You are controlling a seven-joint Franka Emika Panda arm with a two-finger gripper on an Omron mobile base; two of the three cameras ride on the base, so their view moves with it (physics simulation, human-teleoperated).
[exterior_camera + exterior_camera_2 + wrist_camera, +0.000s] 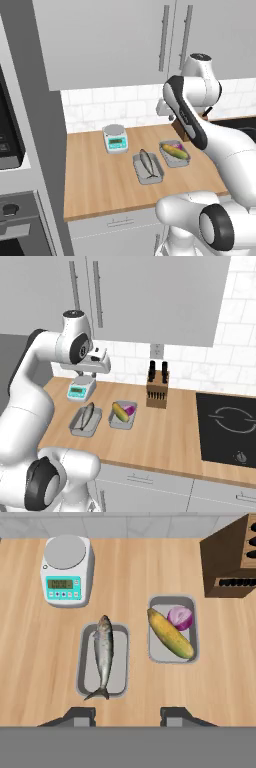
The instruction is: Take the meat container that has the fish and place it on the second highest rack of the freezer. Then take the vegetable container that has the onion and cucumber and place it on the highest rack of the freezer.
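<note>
The tool [128, 714] hangs high over the bench [30, 662] with its tips spread and nothing between them, looking straight down, probably to pick its first target. Just beyond the tips lies the fish [103, 657] lengthwise in its grey tray [120, 662]. Beside that, apart from it, a second tray [172, 657] holds the cucumber [170, 633] with the onion [180, 617] tucked against it. A kitchen scale [65, 569] and knife block [230, 557] stand behind.
</note>
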